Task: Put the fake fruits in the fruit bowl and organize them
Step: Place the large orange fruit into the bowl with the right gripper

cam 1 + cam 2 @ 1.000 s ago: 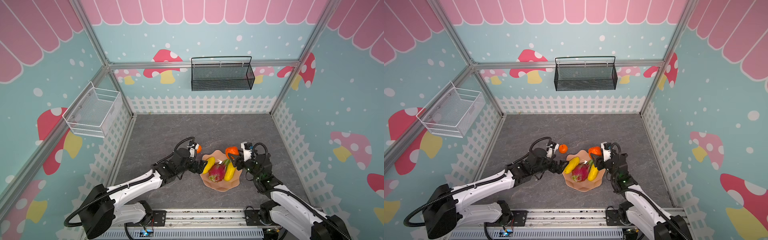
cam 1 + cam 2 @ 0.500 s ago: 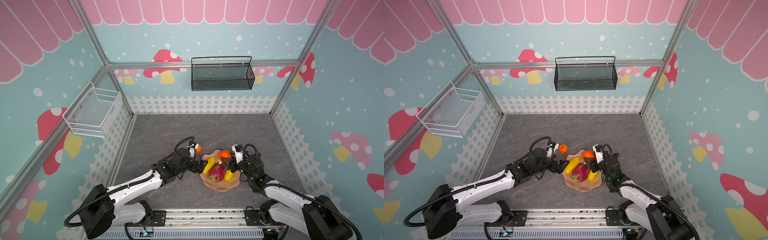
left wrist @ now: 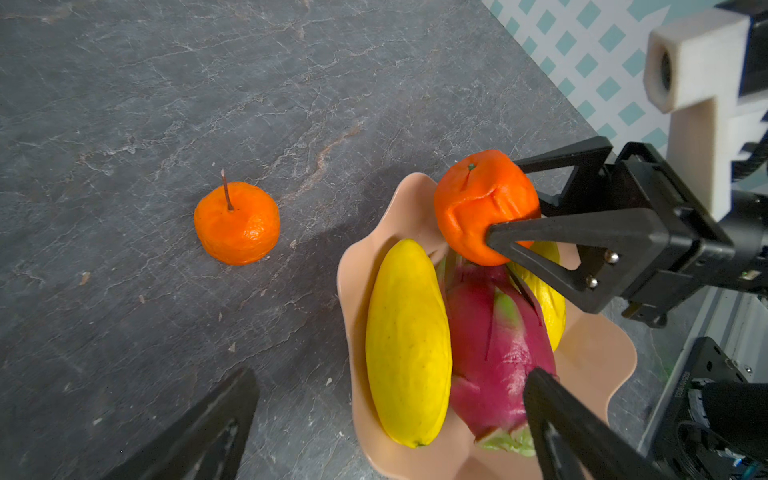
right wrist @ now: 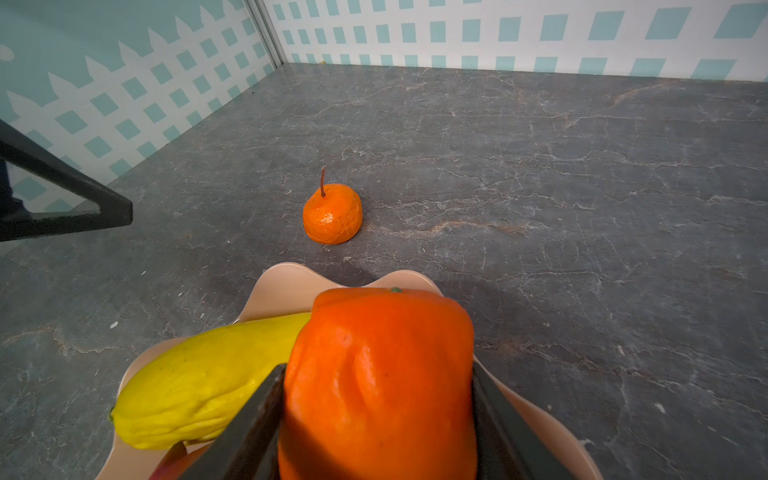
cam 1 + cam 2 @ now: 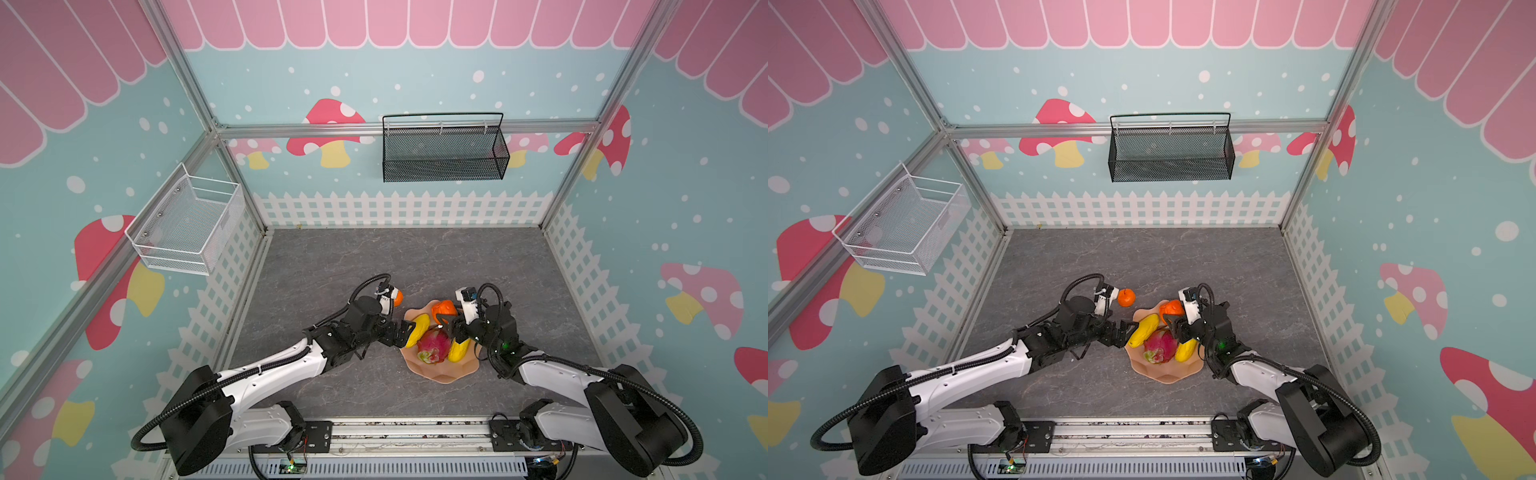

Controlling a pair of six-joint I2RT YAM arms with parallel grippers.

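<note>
Both top views showed the right gripper clamping a dented round plastic orange over the scalloped peach-pink bowl. Left wrist view: left gripper gaped empty beside it, fingers cropped. Right wrist view: that orange hid most of the bowl.

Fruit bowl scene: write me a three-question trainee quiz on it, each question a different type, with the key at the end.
1. True or false: the right gripper is shut on an orange.
2. Where does the second orange lie? A) in the fruit bowl; B) on the grey tabletop, outside the bowl; C) in the black basket.
3. Fill in: besides the two yellow mangoes, the bowl holds a ____.
Key: 1 true; 2 B; 3 dragon fruit.
</note>
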